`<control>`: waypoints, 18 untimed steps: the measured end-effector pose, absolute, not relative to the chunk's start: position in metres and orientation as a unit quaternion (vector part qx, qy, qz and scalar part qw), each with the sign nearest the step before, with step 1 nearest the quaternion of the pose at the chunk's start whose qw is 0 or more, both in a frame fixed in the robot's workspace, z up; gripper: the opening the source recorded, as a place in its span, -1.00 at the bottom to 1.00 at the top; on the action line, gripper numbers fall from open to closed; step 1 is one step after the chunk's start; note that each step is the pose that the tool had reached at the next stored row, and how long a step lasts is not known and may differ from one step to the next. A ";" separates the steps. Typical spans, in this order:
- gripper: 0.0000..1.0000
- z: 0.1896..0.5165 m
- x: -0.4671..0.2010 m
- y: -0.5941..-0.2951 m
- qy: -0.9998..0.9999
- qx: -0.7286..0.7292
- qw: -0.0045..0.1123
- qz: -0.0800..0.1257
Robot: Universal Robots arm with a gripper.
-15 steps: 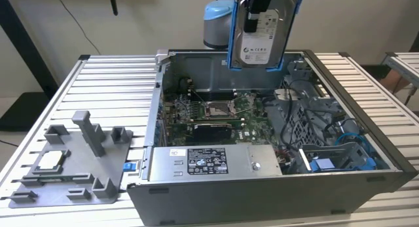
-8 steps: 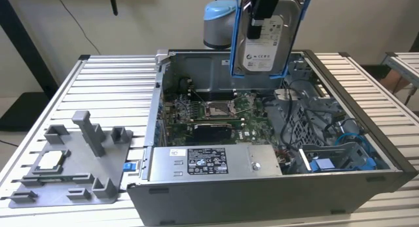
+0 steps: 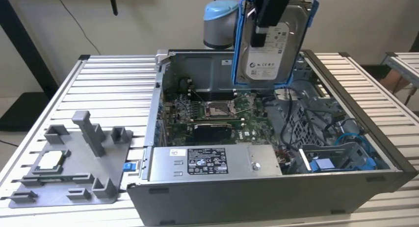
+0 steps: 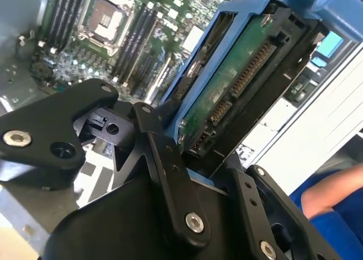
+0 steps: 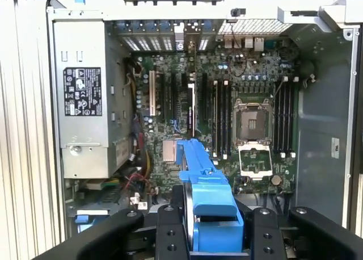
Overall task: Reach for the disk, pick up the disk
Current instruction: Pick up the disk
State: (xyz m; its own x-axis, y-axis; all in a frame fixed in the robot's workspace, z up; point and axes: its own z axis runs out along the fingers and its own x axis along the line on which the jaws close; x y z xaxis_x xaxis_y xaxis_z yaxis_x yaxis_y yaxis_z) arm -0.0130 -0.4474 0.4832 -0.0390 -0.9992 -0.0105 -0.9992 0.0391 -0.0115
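Note:
The disk (image 3: 267, 53) is a silver-grey drive with a white label in a blue bracket. It hangs upright in the air above the back of the open computer case (image 3: 262, 188). My black gripper (image 3: 267, 21) is shut on its upper part. The second wrist view shows the disk (image 4: 238, 84) edge-on, with its green board and connector inside the blue frame, clamped between the black fingers (image 4: 164, 152). Seen in the first wrist view, the blue bracket (image 5: 205, 186) sticks out from between the fingers (image 5: 167, 231), over the motherboard (image 5: 227, 101).
The case lies open on a slatted metal table (image 3: 98, 75). Inside it are the empty CPU socket (image 3: 217, 108), a grey power supply box (image 3: 209, 162) and blue drive bays (image 3: 340, 158). A grey fixture (image 3: 72, 158) holds a small chip. A person's arm (image 4: 334, 195) is beside the case.

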 end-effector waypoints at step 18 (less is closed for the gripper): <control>-1.00 0.481 -0.013 -0.513 0.723 -0.691 0.008 -0.001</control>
